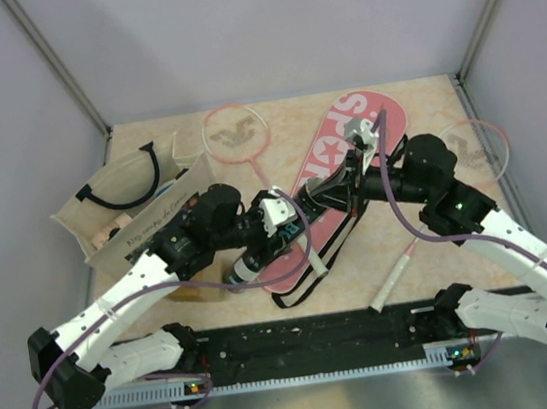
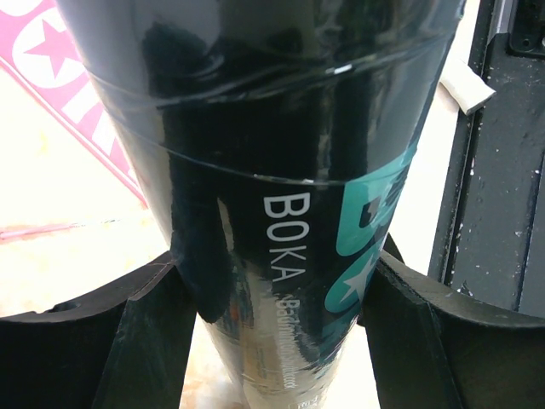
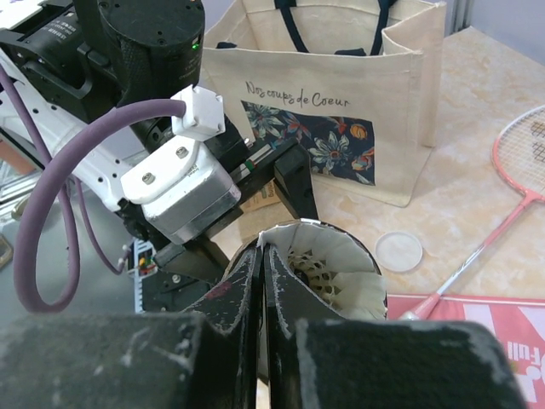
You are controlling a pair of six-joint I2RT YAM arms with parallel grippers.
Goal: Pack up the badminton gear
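Observation:
My left gripper (image 1: 270, 237) is shut on the black tube with teal lettering (image 2: 281, 170), holding it tilted above the table (image 1: 260, 257). My right gripper (image 3: 262, 251) is shut on the feather edge of the white shuttlecock (image 3: 341, 264), which sits in the tube's open mouth; in the top view it is at the tube's upper end (image 1: 304, 208). The pink "SPORT" cover (image 1: 347, 149) lies under both grippers. One pink-rimmed racket (image 1: 235, 129) lies at the back. The other racket (image 1: 475, 148) lies at the right, its handle (image 1: 390, 285) near the front.
The beige tote bag (image 1: 136, 197) stands open at the left and also shows in the right wrist view (image 3: 341, 102). A small brown cardboard box (image 1: 199, 293) sits below the left arm. A round pale lid (image 3: 398, 251) lies on the table in front of the bag.

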